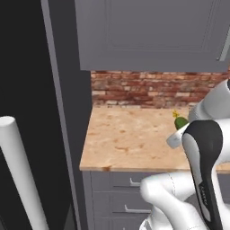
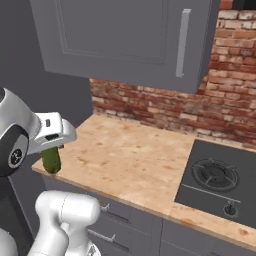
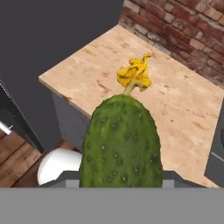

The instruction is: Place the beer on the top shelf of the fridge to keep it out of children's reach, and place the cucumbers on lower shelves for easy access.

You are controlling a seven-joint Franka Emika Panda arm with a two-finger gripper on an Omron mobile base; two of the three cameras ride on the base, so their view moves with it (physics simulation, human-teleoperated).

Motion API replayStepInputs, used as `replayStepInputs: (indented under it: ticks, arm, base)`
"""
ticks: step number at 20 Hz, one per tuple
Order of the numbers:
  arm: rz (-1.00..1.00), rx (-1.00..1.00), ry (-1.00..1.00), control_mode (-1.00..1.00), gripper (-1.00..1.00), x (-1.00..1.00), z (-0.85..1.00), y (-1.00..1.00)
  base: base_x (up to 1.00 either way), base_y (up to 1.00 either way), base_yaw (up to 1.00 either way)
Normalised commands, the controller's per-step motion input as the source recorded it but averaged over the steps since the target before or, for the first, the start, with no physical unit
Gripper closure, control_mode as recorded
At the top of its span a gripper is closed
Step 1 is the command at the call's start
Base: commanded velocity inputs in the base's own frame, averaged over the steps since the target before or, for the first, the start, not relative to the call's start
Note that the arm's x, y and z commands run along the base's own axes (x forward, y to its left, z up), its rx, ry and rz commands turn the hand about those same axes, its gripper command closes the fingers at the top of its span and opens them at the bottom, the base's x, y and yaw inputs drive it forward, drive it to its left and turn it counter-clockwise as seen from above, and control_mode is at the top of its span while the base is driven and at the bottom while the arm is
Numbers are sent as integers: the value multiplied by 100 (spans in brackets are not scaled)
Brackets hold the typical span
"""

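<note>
1. The gripper (image 2: pixel 51 150) carries one cucumber (image 3: pixel 121 142), lifted clear of the wooden counter (image 2: pixel 135 160); in the right base view the green body hangs just under the white hand, over the counter's near left corner.
2. The fingers themselves show at both sides of the cucumber, standing apart by its width; since the vegetable hangs in the air with nothing under it, I judge them closed on its sides.
3. In the hand view the cucumber points away from the camera along the gripper's line, its dried yellow flower (image 3: pixel 134 75) at the far end (a hold near one end, which probably leaves most of the length free to slide onto a shelf).
4. In the left base view only a small green tip of the cucumber (image 1: pixel 181 122) peeks past the white arm (image 1: pixel 204 157), above the counter.
5. The fridge (image 1: pixel 27 90) stands just left of the counter, with its long white door handle (image 1: pixel 20 175) in the foreground; its dark side wall rises beside the counter's edge.
6. The lift off the counter makes sense as the carrying stage: the load seems meant for a lower shelf, so the next move would call for a swing left toward the fridge, keeping the cucumber away from that side wall
</note>
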Motion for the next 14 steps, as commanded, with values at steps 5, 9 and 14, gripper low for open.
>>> replayStepInputs:
  ticks: [5, 9, 14]
  arm:
    - [0, 0, 0, 100, 100, 0, 0, 0]
    - [0, 0, 0, 100, 100, 0, 0, 0]
    - [0, 0, 0, 100, 100, 0, 0, 0]
  base:
    - [-57, 0, 14]
    - [-48, 5, 41]
    - [-30, 39, 62]
